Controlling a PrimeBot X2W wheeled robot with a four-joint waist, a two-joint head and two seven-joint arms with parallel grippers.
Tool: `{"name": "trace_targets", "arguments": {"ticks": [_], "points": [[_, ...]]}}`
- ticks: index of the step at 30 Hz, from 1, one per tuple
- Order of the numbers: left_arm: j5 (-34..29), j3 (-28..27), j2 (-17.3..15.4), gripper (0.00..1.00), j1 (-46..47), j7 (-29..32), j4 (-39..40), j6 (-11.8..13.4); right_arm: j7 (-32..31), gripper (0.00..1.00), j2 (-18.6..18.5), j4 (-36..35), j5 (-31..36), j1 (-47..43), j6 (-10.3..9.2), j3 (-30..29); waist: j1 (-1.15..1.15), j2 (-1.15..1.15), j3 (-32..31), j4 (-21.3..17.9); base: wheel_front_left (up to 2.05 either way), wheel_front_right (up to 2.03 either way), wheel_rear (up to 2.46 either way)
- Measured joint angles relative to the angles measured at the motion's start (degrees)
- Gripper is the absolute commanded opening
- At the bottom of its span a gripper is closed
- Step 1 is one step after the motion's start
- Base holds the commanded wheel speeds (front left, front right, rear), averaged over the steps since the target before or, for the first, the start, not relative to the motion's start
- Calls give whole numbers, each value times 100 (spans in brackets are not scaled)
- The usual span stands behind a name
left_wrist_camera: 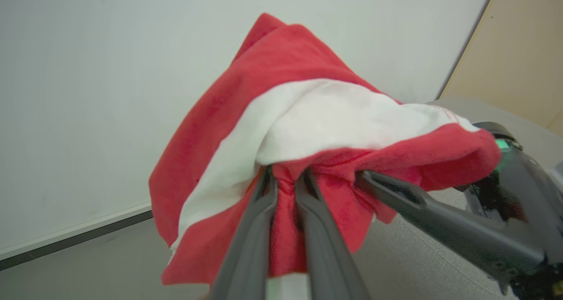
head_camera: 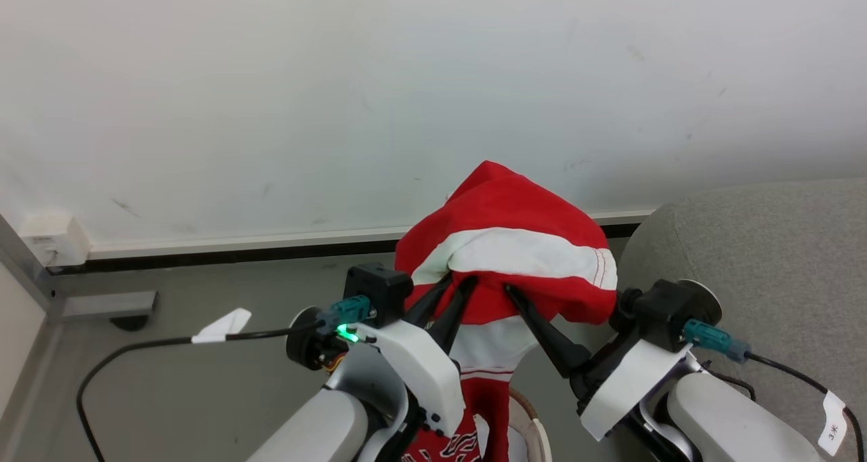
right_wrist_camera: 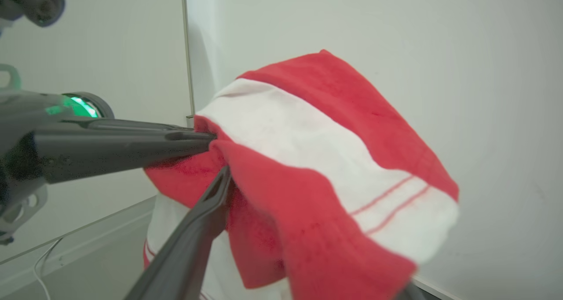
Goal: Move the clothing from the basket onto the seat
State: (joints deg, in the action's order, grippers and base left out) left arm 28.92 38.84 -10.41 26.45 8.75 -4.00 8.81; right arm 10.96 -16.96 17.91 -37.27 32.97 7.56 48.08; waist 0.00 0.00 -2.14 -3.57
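The clothing (head_camera: pixel 504 245), a red garment with broad white stripes, hangs bunched in the air in front of the wall. My left gripper (head_camera: pixel 457 284) is shut on a red fold of the clothing (left_wrist_camera: pixel 308 128), which is pinched between its two fingers (left_wrist_camera: pixel 264 194). My right gripper (head_camera: pixel 525 292) reaches into the same bunch from the right. One dark finger (right_wrist_camera: pixel 217 190) presses the clothing (right_wrist_camera: pixel 316 159); the other is hidden under the fabric. The garment's tail drops toward the basket rim (head_camera: pixel 538 435) at the bottom edge. The grey seat (head_camera: pixel 752 245) lies to the right.
A white wall (head_camera: pixel 406 76) with a baseboard stands close ahead. A grey floor (head_camera: pixel 223 286) runs below it, with a wall socket box (head_camera: pixel 54 242) at far left. Cables (head_camera: pixel 135 347) trail from both wrists.
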Motion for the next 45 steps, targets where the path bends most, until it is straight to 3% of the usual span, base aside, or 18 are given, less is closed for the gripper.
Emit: {"name": "trace_targets", "arguments": {"ticks": [1, 2, 3, 18, 20, 21, 22, 35, 45], "points": [[23, 4, 10, 0, 1, 2, -9, -4, 70, 100, 67, 111, -116, 53, -1, 1, 0, 0, -3, 4, 0, 0, 0], [49, 7, 14, 0, 3, 7, -21, -10, 126, 25, 126, 189, -227, 103, -1, 16, 0, 0, -4, 11, 0, 0, 0], [52, 4, 15, 0, 3, 7, -38, -12, 168, 0, 171, 236, -320, 147, -1, 70, 0, 0, -6, 21, 0, 0, 0], [88, -10, 18, 0, 5, -89, -264, 59, 400, 0, 190, 364, -759, 414, 0, 298, 0, 0, 32, 89, 0, 0, 0], [80, -14, 14, 31, 14, -135, -285, 82, 400, 0, 194, 334, -724, 413, 1, 230, 0, 0, 38, 106, 0, 0, 0], [71, -16, 3, 78, 14, -136, -309, 98, 404, 0, 190, 322, -701, 413, 0, 177, 0, 0, 42, 117, 0, 0, 0], [67, -12, -13, 100, 13, -137, -330, 116, 408, 0, 185, 314, -686, 413, 0, 144, 0, 0, 46, 128, 0, 0, 0], [66, 8, -32, 100, -13, -237, -450, 163, 408, 0, 94, 189, -508, 398, 0, -108, 0, 0, 112, 198, 0, 0, 0], [90, 15, -42, 100, -57, -280, -457, 193, 409, 0, -47, 123, -432, 443, 0, -307, 0, 0, 138, -213, 0, 0, 0]]}}
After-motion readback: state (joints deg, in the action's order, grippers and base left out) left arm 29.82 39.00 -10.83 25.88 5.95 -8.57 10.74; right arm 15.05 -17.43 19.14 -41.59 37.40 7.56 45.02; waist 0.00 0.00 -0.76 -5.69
